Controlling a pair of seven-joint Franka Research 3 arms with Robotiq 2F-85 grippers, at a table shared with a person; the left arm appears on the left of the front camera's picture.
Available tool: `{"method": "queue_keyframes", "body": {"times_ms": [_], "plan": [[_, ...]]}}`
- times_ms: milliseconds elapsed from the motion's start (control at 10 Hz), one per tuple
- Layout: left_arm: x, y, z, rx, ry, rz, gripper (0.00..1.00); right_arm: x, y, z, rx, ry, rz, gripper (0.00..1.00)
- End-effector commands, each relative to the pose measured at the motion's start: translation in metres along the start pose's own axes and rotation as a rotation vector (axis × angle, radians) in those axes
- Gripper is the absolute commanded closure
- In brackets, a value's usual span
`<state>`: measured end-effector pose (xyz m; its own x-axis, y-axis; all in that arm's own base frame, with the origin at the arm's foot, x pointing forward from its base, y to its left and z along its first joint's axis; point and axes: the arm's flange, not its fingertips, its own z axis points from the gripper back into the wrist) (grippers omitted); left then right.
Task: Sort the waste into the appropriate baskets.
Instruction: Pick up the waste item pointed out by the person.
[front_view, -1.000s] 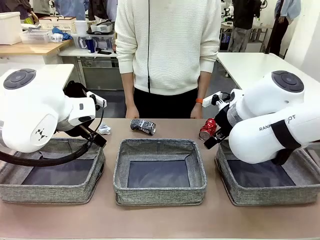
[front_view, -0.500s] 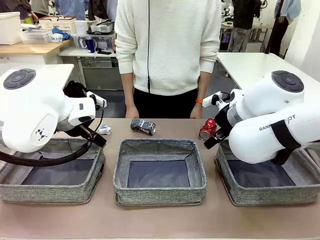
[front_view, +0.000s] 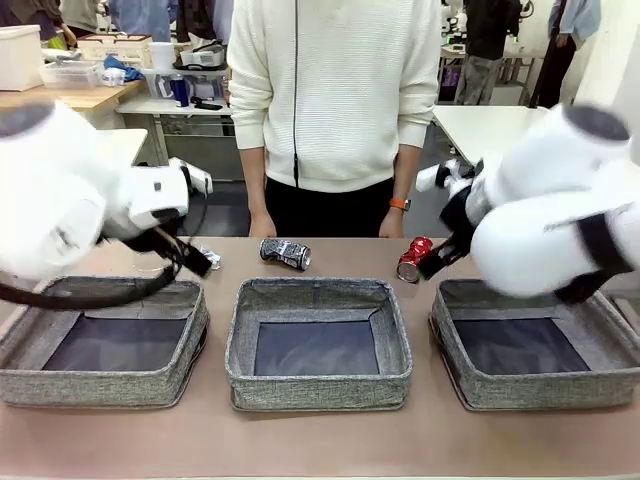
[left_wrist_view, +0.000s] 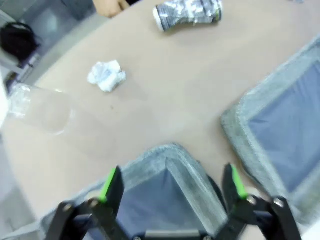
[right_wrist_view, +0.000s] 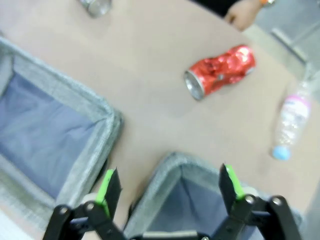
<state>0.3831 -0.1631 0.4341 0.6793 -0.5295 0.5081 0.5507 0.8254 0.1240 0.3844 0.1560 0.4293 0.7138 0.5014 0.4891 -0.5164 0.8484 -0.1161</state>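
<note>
Three empty grey baskets (front_view: 318, 385) stand in a row on the desk (front_view: 320, 450). Left jaws and right jaws are wide open, holding nothing, each above a basket corner. Beyond the baskets, on the desk, lie the clear bottle (right_wrist_view: 290, 122), clear plastic cup (left_wrist_view: 40, 107), crushed red can (right_wrist_view: 220, 70), crushed black-and-white can (front_view: 286, 252) and white paper wad (left_wrist_view: 106, 76).

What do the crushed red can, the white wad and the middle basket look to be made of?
Crushed red can: thin metal, probably aluminium, glossy red coat; creased dents, silvery end.
White wad: likely paper, matte; crumpled folds.
Middle basket: grey woven fabric, matte; soft, slightly sagging walls, darker smooth bottom.
</note>
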Motion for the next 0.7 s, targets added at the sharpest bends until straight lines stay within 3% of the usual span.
{"method": "queue_keyframes", "body": {"times_ms": [0,100,200,300,400,500,600], "plan": [[0.007,-0.015,0.091,-0.018,-0.014,-0.005,0.0,0.009,0.001,0.089,0.061,0.015,-0.062,0.0],[0.0,-0.021,0.118,-0.052,-0.019,-0.028,0.0,0.003,0.002,0.116,0.12,0.013,-0.054,0.0],[-0.014,-0.026,0.135,0.038,-0.017,-0.058,0.0,-0.009,0.008,0.137,0.08,0.004,-0.057,0.0],[0.007,-0.019,0.09,-0.017,-0.024,-0.023,0.0,0.005,0.003,0.087,0.049,0.009,-0.043,0.0],[0.007,-0.019,0.09,-0.017,-0.024,-0.023,0.0,0.0,0.007,0.124,0.07,0.005,-0.048,0.0],[-0.002,-0.027,0.135,-0.001,-0.033,-0.043,0.0,-0.005,0.011,0.109,0.146,0.103,0.07,0.0],[-0.002,-0.019,0.129,-0.179,0.012,-0.033,0.0,-0.015,0.004,0.104,0.233,0.136,-0.002,0.0]]}}
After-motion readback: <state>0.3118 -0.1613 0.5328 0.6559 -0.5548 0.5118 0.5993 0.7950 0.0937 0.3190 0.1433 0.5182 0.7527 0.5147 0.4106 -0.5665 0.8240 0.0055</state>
